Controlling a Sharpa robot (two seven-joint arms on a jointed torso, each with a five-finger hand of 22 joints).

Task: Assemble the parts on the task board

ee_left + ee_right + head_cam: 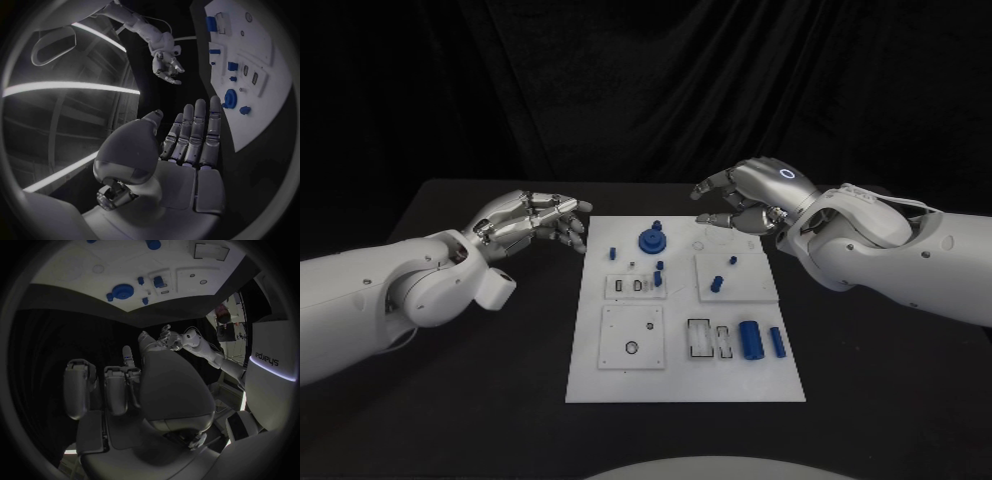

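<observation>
The task board is seen in the frame's centre, blue parts lying loose or seated on it. The left hand, at centre left, and the right hand, upper right, are held off the board's far corners with fingers loosely parted and nothing held, probably poised for a first pick.
</observation>
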